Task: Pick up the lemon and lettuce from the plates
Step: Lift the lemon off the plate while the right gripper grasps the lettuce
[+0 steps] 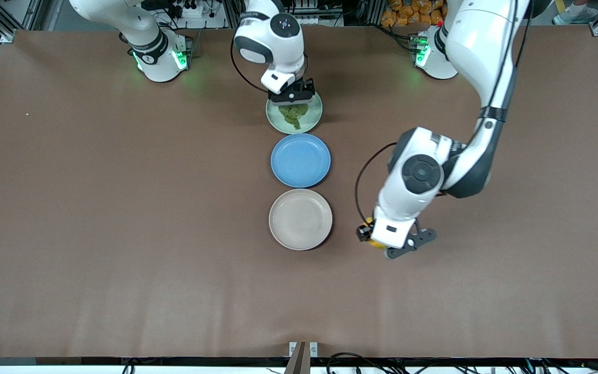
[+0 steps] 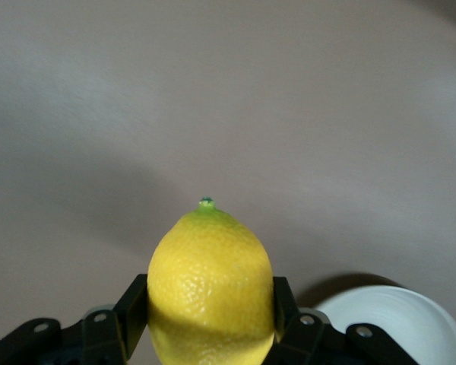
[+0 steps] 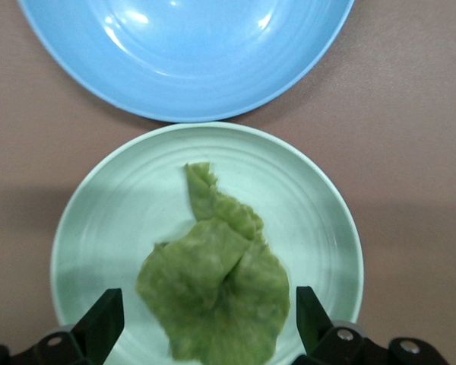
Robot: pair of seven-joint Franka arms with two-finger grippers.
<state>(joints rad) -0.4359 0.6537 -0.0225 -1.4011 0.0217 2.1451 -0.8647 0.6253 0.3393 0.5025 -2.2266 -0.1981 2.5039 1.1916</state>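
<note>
At the lower right of the front view, the left hand (image 1: 393,248) hangs over bare table (image 1: 122,208) just beside the beige plate (image 1: 300,219), which is empty. A sliver of yellow shows under the wrist: the lemon (image 1: 373,243), already off its plate. The arm reaches in from the upper right, elbow bent and wrist pointing down. At the upper centre, the right hand (image 1: 292,97) sits low over the rim of the green plate (image 1: 313,118), where the lettuce (image 1: 293,115) lies. That arm is folded close to its base. The blue plate (image 1: 300,160) lies between the two others, bare.

In the left wrist view, lower centre, the lemon (image 2: 210,285) is pinched between the two black fingers (image 2: 131,308), stem tip pointing away from the camera. A pale plate rim (image 2: 395,319) shows at the lower right corner.

In the right wrist view, the fingers (image 3: 102,323) are spread wide at the bottom edge, one on each side of the lettuce (image 3: 216,285), which lies flat in the green plate (image 3: 319,220).

Judgement: the lemon pick looks done; the lettuce pick is in hand. The next move calls for lowering until the fingertips reach the leaf, then pressing together on its crumpled middle. A thin leaf may slip out.
</note>
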